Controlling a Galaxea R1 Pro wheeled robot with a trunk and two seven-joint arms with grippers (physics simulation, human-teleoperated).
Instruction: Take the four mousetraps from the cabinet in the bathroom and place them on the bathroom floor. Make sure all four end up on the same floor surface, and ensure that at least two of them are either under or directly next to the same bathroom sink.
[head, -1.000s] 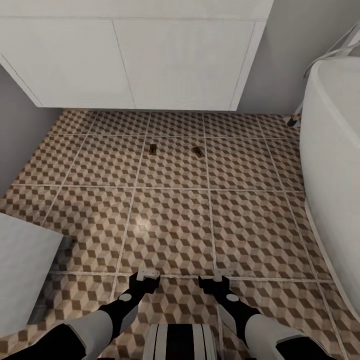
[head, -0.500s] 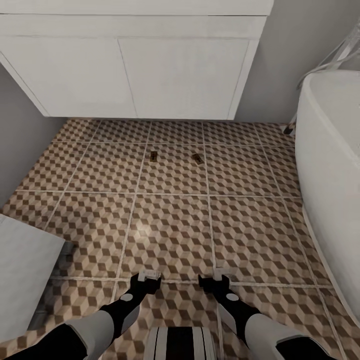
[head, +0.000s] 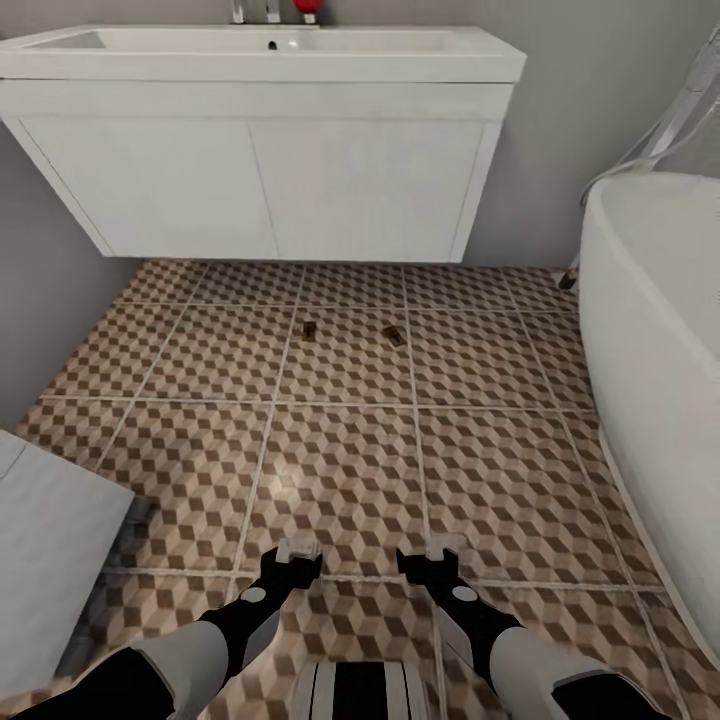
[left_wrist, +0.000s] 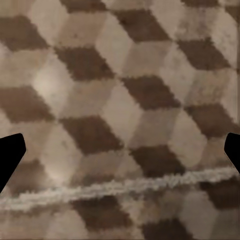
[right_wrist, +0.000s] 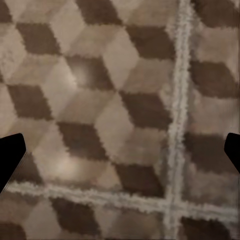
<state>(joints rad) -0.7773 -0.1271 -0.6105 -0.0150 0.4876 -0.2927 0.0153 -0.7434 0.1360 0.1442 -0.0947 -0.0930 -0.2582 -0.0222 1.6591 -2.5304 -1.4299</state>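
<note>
The bathroom floor (head: 350, 460) lay open between a white bathtub (head: 660, 380) at the right, a grey wall at the left, a pale white object (head: 45, 540) at the near left and a white sink unit (head: 270, 150) at the far side. Two mousetraps sat on the tiles just in front of that unit, one (head: 311, 328) left of the other (head: 394, 335), slightly apart. The left end effector (head: 297, 552) and right end effector (head: 437, 555) hung low over bare tiles, well short of the traps, each with its fingers spread apart and holding nothing.
</note>
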